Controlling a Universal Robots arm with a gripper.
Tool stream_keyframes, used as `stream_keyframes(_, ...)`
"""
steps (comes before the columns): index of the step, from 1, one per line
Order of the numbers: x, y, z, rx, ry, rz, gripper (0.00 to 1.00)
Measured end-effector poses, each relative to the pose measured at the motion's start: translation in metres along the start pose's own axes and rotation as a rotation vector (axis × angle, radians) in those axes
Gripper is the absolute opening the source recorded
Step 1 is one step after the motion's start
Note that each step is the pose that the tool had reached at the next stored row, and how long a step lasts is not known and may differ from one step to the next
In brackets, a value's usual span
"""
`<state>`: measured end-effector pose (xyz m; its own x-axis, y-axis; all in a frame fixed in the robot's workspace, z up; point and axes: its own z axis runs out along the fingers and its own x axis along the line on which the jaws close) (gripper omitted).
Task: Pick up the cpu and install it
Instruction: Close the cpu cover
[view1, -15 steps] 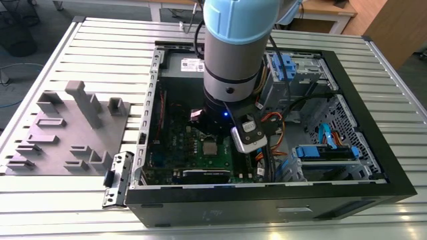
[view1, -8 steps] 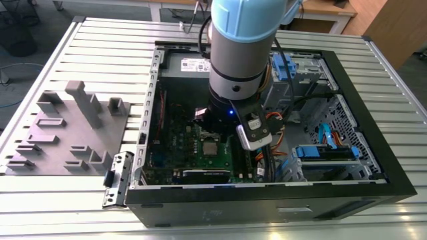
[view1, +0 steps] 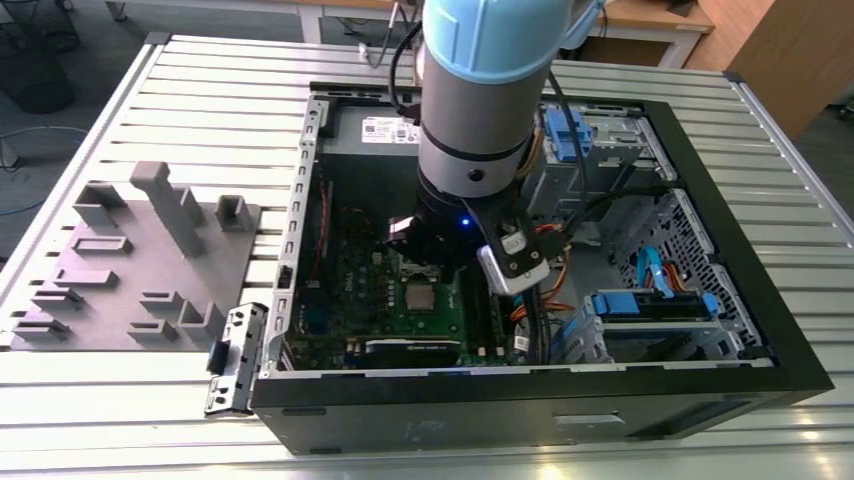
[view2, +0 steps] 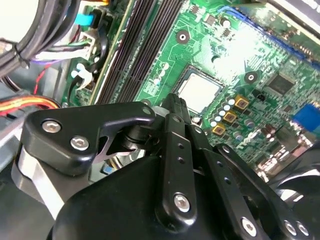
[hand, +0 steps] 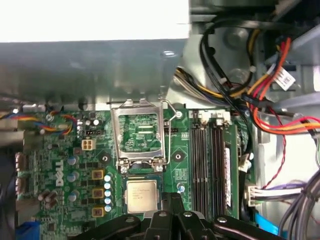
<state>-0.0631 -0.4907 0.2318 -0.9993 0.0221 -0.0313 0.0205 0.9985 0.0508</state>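
Exterior view: one arm (view1: 474, 90), pale-blue jointed, stood near vertical, reaching into one open black computer case (view1: 534, 385) on the ribbed metal tabletop (view1: 200, 80). Its gripper (view1: 427, 262) hung low over the green motherboard (view1: 358, 282), and one grey moulded tray (view1: 120, 260) lay at the exterior view's left. First wrist view: one cpu (hand: 141, 196), flat, square and silvery-topped, sat in its socket just beside the black fingers (hand: 173, 200), which were closed together on nothing, and one shiny load frame (hand: 116, 135) stood swung open beyond it. Second wrist view: three yellow square components (view2: 230, 117) sat in a row beside the cpu.
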Motion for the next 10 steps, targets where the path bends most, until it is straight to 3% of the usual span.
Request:
stream_keyframes(7,0.0000,0.0000,0.0007,-0.0041,0.0063,-0.126,0.11)
stream_keyframes(10,0.0000,0.0000,0.0008,-0.0045,0.0070,-0.142,0.11)
